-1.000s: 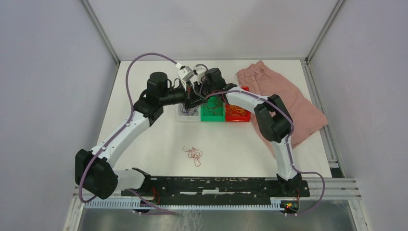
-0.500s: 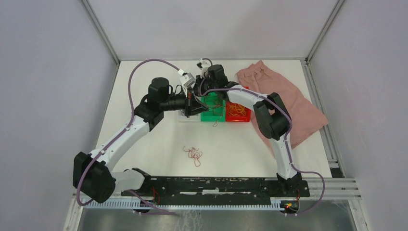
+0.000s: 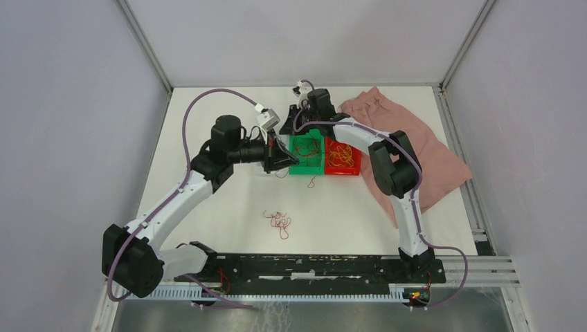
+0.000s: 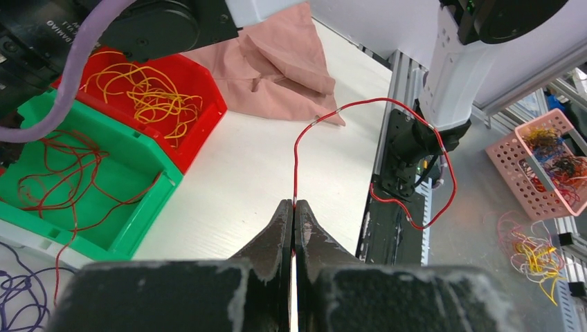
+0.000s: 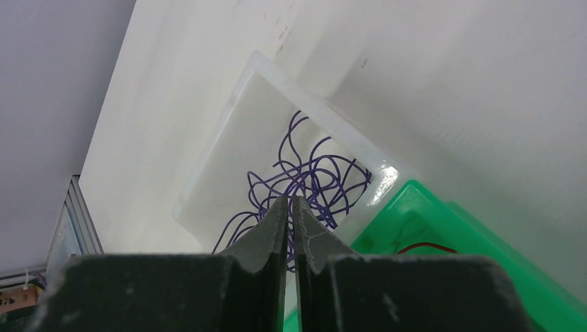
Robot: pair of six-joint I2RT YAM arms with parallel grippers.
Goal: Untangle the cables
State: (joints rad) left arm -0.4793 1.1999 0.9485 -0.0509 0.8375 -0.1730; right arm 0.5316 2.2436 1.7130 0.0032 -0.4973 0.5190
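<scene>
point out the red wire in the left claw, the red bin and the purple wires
red wire [image 4: 296,149], left wrist view, upright stretch above the claw
red bin [image 4: 202,104], left wrist view, right rim
purple wires [image 5: 315,181], right wrist view, middle of tangle

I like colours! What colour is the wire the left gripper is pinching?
Red wire, seen best in the left wrist view.

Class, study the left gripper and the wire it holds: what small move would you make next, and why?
Probably carry the red wire over the green bin and release it there. The left gripper is shut on that wire beside the bins, and the green bin already holds red wires, while yellow ones lie in the red bin.
</scene>
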